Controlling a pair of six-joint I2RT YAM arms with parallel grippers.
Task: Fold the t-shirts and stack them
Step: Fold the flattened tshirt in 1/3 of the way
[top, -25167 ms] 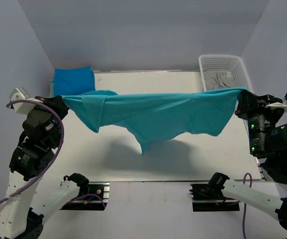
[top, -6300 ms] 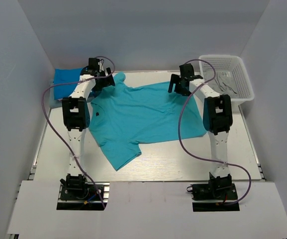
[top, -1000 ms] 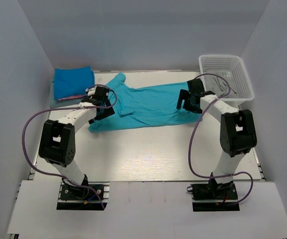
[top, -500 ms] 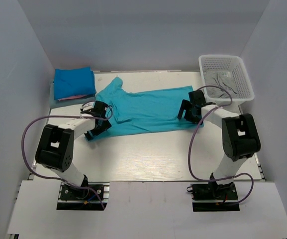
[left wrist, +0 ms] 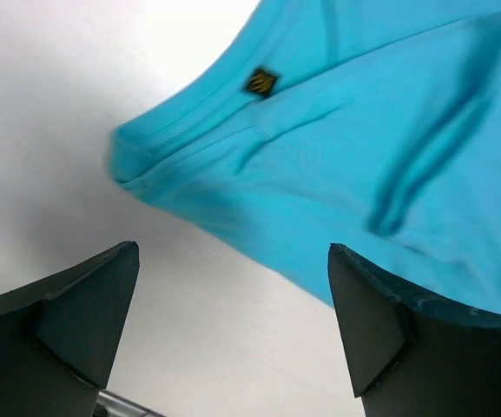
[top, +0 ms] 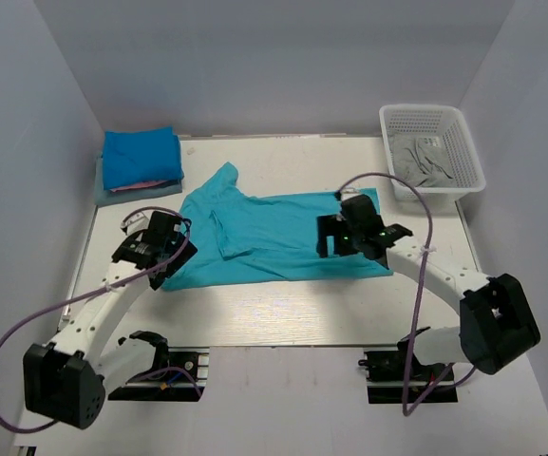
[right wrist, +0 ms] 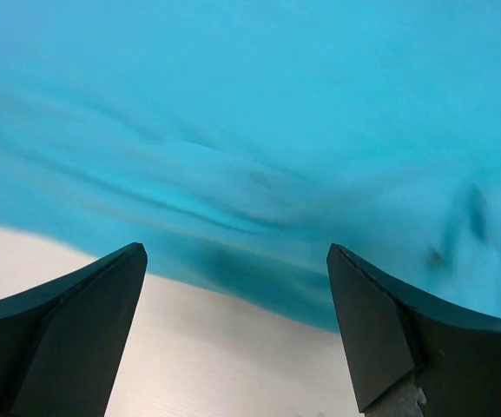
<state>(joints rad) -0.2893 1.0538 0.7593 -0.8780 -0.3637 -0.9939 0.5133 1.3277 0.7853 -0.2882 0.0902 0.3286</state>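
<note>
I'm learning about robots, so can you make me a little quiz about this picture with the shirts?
1. True or false: the white basket holds grey cloth.
2. The left gripper and right gripper are: A shut on cloth, B open, C hidden.
3. Fill in: the turquoise t-shirt lies on the ___.
Key: 1 true; 2 B; 3 table.
</note>
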